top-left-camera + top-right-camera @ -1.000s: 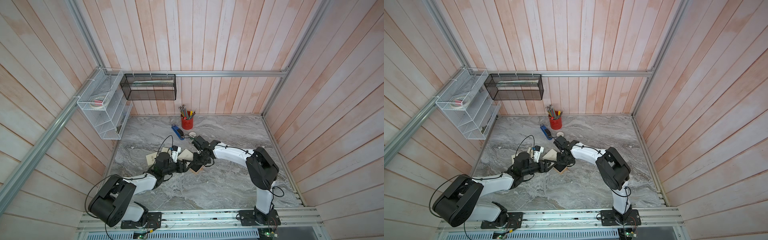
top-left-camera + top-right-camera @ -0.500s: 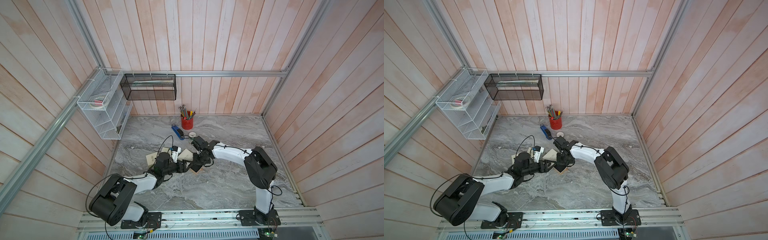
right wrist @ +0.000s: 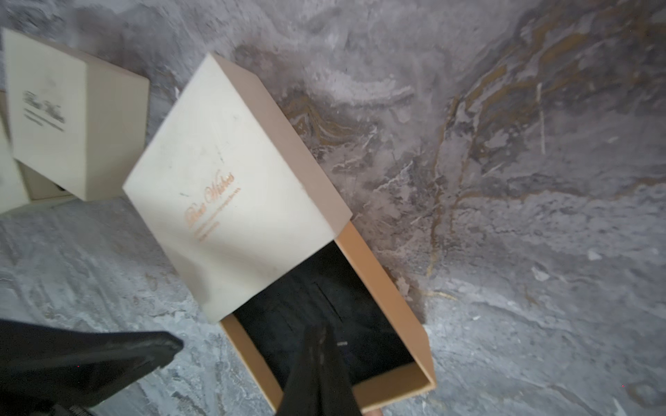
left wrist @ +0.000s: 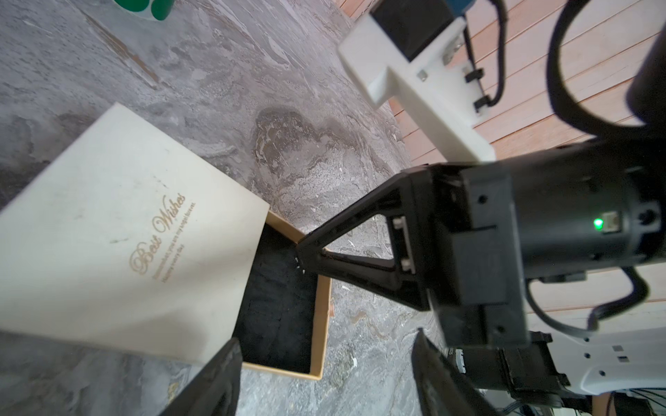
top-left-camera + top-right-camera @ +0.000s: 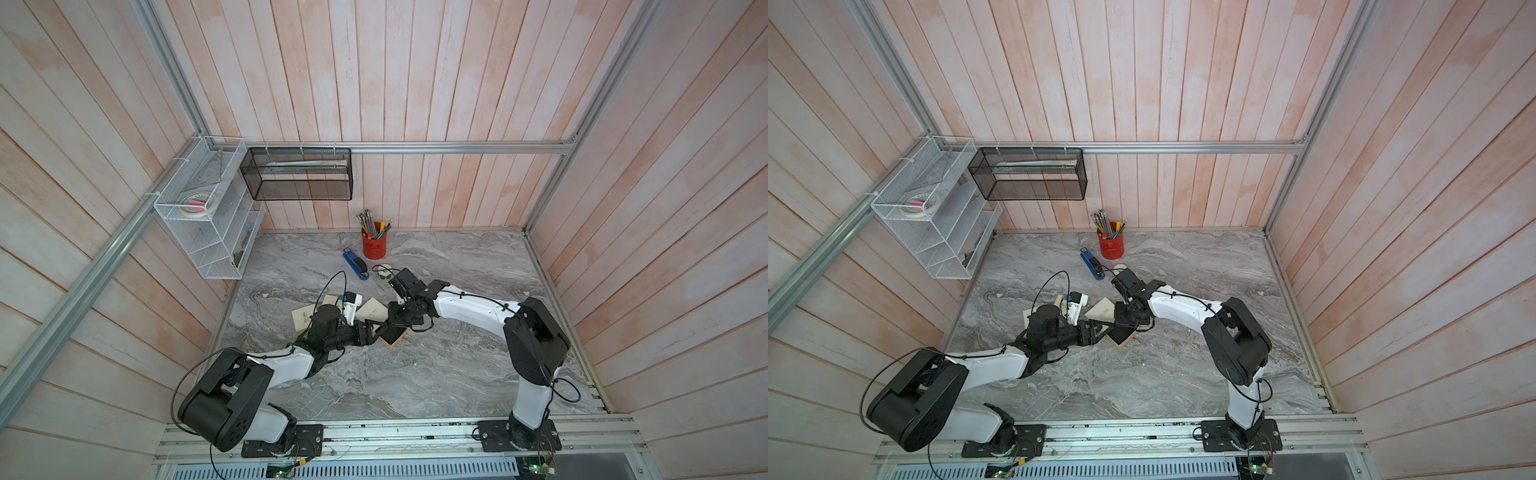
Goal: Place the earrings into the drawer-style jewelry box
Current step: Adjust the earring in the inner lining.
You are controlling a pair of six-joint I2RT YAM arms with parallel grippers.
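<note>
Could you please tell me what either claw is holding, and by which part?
The right claw is shut over the open drawer on what looks like a tiny earring; by which part cannot be told. The left claw holds nothing.

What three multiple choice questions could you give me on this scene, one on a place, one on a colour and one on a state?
1. Where is the right gripper?
A) over the open drawer
B) at the pen cup
C) on the wall shelf

2. What colour is the drawer inside?
A) red
B) white
C) black

3. How does the left gripper stand?
A) shut on the stapler
B) open
C) shut on the box sleeve

Answers:
1 A: the right wrist view shows its closed tips above the drawer's dark floor.
2 C: both wrist views show a black lining inside tan walls.
3 B: the left wrist view shows its two fingers well apart.
</note>
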